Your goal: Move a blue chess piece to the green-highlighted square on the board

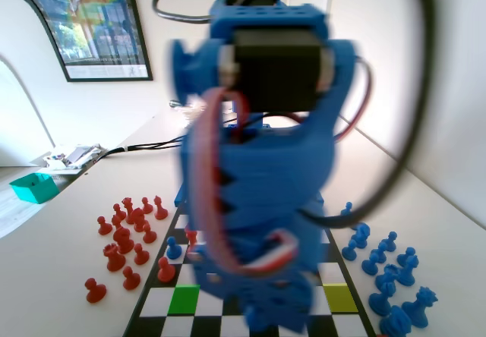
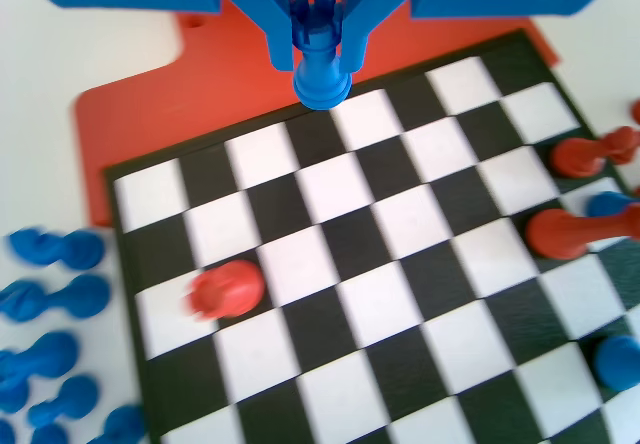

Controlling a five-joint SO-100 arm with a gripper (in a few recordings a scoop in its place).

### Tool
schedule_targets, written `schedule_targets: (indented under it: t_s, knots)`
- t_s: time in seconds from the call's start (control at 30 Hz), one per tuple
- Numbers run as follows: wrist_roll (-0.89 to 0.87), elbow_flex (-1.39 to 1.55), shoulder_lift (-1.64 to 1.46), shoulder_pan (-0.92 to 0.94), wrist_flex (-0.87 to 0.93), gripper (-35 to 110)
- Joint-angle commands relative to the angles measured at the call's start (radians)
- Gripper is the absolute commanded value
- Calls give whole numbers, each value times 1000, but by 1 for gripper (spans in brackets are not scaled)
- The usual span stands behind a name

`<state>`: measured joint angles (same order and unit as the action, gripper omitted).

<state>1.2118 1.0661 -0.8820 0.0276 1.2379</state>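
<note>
Gripper clamped on a blue rook, carried above the board; next, lower onto the green-highlighted square.

White wall w/ framed poster top left in fixed view, pale table in bright daylight, teal tray at left edge, papers behind it.

A bright hobby or lab room: a white counter against plain white walls, a framed colourful poster hanging above, a teal tray beside scattered papers, black cables trailing across.
</note>
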Motion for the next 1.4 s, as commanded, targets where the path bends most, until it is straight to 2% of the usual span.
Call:
schedule_targets:
  t_s: [0.0, 0.6, 1.37]
  knots:
    - [23, -14, -141, 89, 0, 1]
    - [106, 146, -118, 259, -72, 1]
    - [123, 186, -71, 233, -150, 1]
